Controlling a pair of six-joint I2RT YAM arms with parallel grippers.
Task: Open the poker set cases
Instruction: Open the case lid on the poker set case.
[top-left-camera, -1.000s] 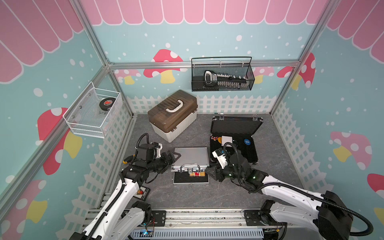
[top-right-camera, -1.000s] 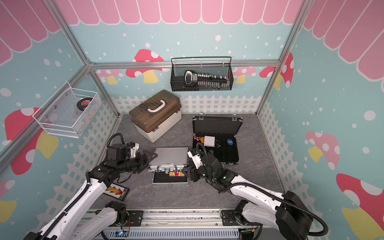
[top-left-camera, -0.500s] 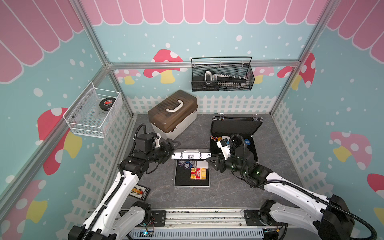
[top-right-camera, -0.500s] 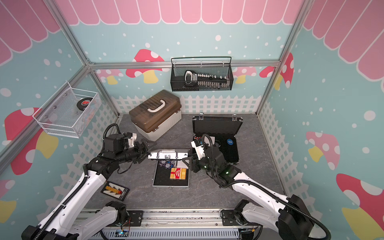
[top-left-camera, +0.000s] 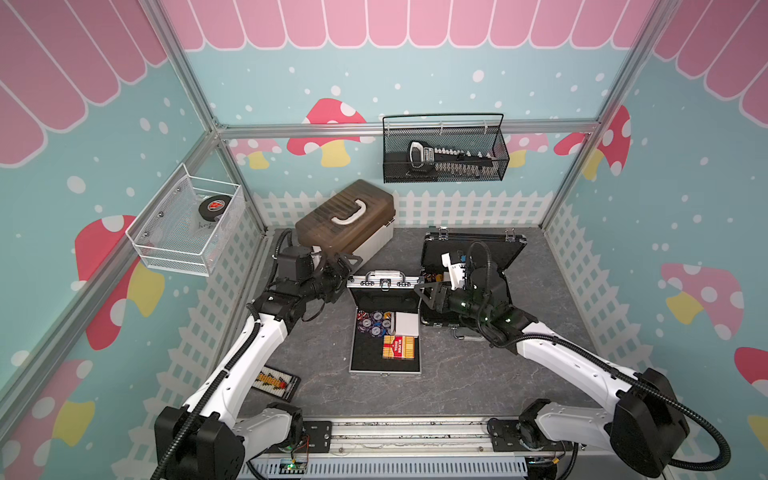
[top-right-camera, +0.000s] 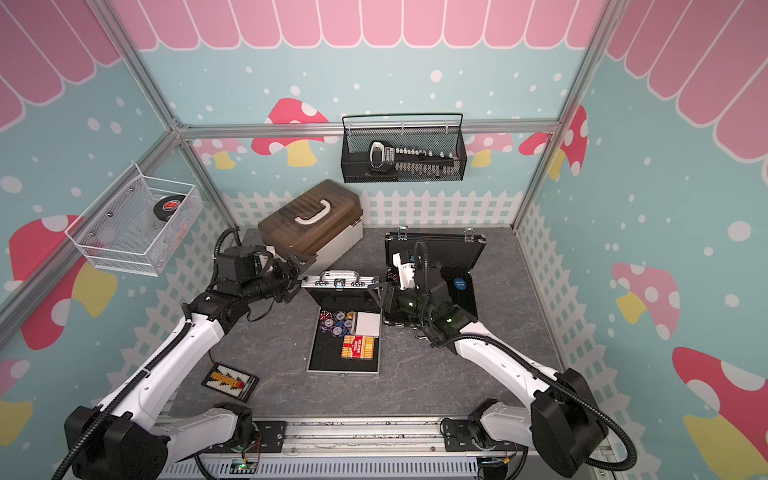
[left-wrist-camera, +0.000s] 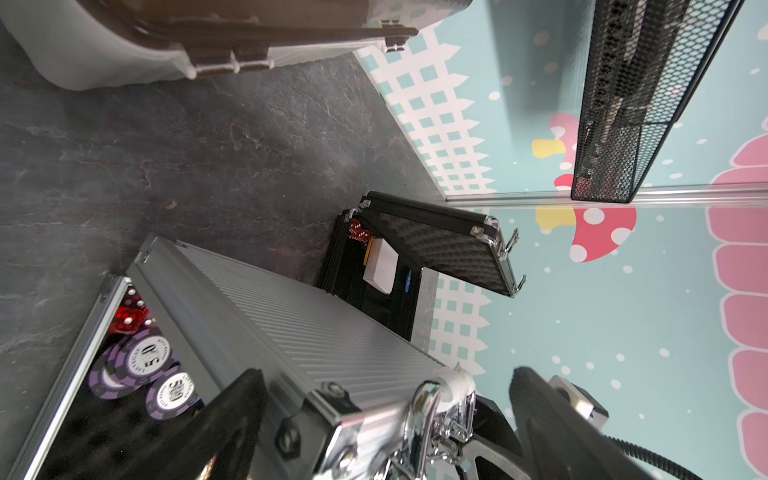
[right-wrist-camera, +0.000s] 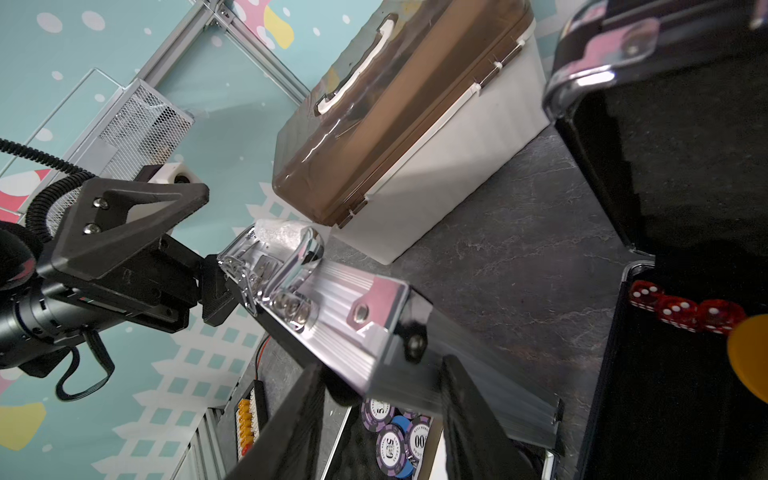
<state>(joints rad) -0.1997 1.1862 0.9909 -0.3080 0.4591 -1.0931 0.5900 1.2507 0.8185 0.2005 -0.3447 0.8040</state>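
in both top views the silver poker case (top-left-camera: 365, 359) (top-right-camera: 326, 359) lies open at the centre of the frame on the dark stone-look tabletop (top-left-camera: 457, 382). its ribbed lid stands about upright at the far edge of the base, with the chrome handle (top-left-camera: 384, 274) on top. in the base sit purple and blue poker chips (top-left-camera: 374, 322), red dice (top-left-camera: 360, 321), a white box (top-left-camera: 406, 323) and a red card deck (top-left-camera: 399, 347). the black poker case (top-left-camera: 505, 251) (top-right-camera: 457, 253) is just right of it, also open, its lid leaning back toward the rear fence. the right wrist view shows a row of red dice (right-wrist-camera: 681, 309) inside it.

the left gripper (top-left-camera: 347, 276) (top-right-camera: 300, 276) is at the lid's left end, released, with its fingers spread wide. one finger (right-wrist-camera: 137, 208) is clear above the handle edge. the other (right-wrist-camera: 216, 299) is at the lid's end by the latch, and i cannot tell whether it touches there. the right gripper (top-left-camera: 419, 287) (right-wrist-camera: 382, 370) is at the lid's right end, clenched on the lid's corner. one finger (right-wrist-camera: 299, 407) is on the inner face and one (right-wrist-camera: 469, 415) on the ribbed outer face.

up and left of centre stands a cream box with a brown translucent lid (top-left-camera: 345, 220). a black mesh basket (top-left-camera: 444, 176) hangs on the back wall. a white wire basket (top-left-camera: 178, 249) holding a puck (top-left-camera: 212, 205) hangs on the left wall.
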